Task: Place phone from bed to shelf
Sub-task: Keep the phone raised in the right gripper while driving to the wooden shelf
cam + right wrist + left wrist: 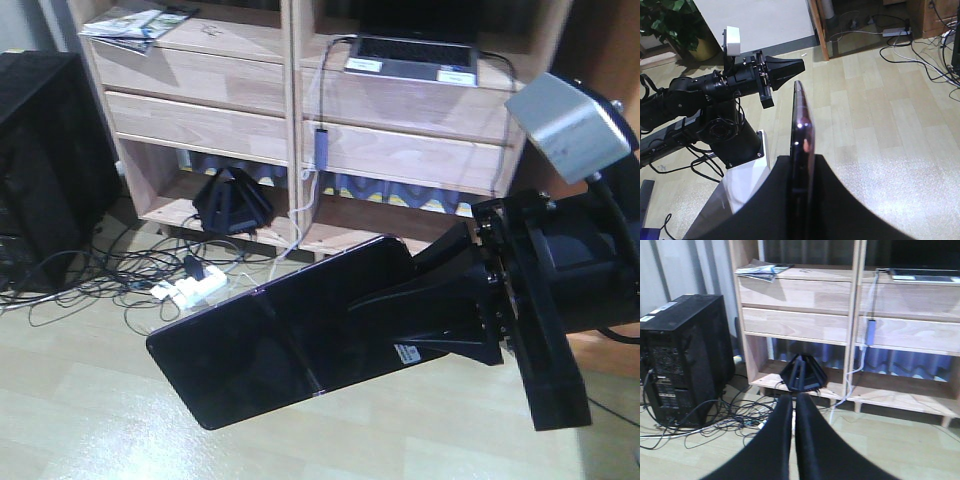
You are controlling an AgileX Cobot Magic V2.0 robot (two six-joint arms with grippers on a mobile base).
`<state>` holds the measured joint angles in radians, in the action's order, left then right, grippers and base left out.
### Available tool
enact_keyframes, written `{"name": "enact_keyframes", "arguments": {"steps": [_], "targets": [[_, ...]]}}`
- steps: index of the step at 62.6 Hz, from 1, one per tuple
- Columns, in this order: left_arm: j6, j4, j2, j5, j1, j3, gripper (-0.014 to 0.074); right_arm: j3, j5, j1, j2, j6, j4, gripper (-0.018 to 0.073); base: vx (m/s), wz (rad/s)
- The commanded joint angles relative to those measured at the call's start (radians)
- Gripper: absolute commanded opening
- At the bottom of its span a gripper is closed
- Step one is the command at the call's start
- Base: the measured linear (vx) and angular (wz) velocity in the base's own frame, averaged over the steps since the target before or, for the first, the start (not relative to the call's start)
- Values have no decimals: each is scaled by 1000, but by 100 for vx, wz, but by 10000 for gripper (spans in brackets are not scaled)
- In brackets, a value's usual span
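The right gripper (390, 285) is covering the right end of the phone (250, 350). The front view's top edge is cutting off the laptop (410, 58) screen above the shelf (400, 100). The left gripper (793, 397) is appearing blurred, its base running off the bottom edge.

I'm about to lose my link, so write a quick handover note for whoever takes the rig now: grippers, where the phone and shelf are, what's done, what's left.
Right gripper: shut on the phone, which is held tilted in the air above the floor.
Left gripper: shut, empty, pointing toward the shelf.
Shelf: ahead of the robot. Magazines lie at its left end and a laptop sits in the right bay.
Bed: not in view.
Done: phone is picked up.
Left: carry it to a bare part of the shelf, set it down and release.
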<state>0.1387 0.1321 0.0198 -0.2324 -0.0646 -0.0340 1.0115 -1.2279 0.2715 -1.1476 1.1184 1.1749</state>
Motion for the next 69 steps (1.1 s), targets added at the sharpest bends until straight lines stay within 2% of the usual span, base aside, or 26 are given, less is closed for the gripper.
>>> {"name": "enact_keyframes", "arguments": {"steps": [1, 38, 69], "targets": [[-4, 6, 7, 74, -1, -2, 1, 27, -61, 1, 20, 3, 96, -1, 20, 17], [-4, 6, 7, 74, -1, -2, 1, 27, -62, 1, 20, 3, 94, -1, 20, 8], [-4, 6, 7, 74, -1, -2, 1, 27, -62, 1, 21, 3, 96, -1, 25, -12]]}}
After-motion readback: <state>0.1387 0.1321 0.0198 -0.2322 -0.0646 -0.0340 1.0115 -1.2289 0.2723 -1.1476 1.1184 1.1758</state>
